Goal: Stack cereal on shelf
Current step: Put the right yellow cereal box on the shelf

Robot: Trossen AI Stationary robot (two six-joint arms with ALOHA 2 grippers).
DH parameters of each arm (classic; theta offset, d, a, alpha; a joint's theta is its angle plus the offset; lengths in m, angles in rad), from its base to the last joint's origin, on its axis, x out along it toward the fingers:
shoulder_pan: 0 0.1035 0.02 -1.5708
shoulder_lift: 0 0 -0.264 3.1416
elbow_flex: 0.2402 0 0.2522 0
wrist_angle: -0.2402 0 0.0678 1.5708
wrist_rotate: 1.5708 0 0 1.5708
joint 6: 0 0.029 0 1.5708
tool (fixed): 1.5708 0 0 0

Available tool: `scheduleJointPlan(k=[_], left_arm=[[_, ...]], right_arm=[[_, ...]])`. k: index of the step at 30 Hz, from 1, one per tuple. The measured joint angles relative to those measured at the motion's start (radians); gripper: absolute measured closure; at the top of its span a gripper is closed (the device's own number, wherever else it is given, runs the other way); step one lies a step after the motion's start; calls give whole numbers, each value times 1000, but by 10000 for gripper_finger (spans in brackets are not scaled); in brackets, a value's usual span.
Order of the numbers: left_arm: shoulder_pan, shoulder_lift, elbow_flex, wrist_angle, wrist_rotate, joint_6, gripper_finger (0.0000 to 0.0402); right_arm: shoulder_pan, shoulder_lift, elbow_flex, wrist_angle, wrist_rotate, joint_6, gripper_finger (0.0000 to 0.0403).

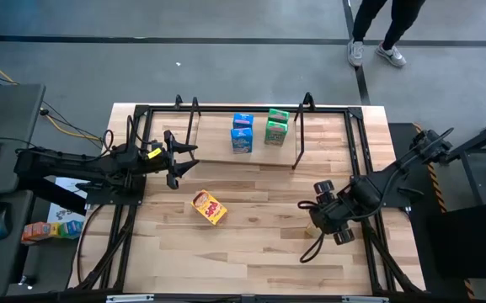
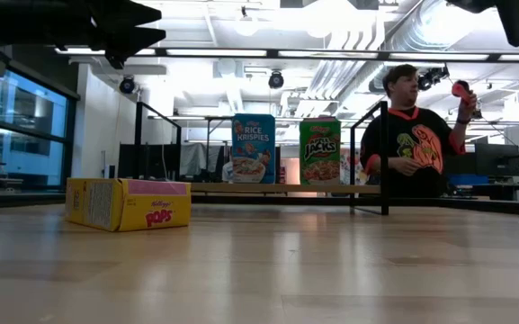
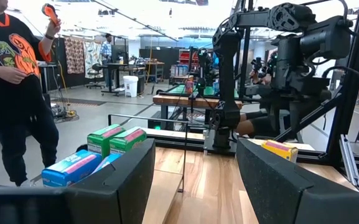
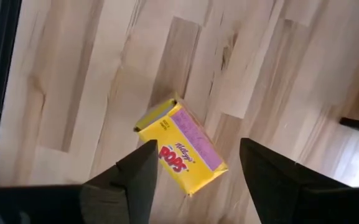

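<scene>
A yellow Pops cereal box (image 1: 209,207) lies flat on the table, also seen in the low view (image 2: 129,203). Two blue boxes (image 1: 242,133) and two green boxes (image 1: 276,126) stand upright on the shelf board (image 1: 217,156); from the low view I see a blue box (image 2: 253,148) and a green box (image 2: 320,152). My left gripper (image 1: 190,162) hovers open at the shelf's left end, pointing right. My right gripper (image 1: 317,215) hangs open above the table, right of the yellow box and over a second yellow Pops box, whose image falls between its fingers (image 4: 135,174).
The black shelf uprights (image 1: 298,135) stand around the board. The larger black frame (image 1: 133,168) edges the table. More small boxes (image 1: 50,229) lie off the table to the left. A person (image 2: 412,135) stands beyond the far edge. Bare wood lies near the yellow box.
</scene>
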Motion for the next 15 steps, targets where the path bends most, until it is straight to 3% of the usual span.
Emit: scheduleJointPlan(k=[15], left_arm=[[0,0,0,-3,0,-2,183]], right_arm=[[-1,0,-10,80,43,0,199]])
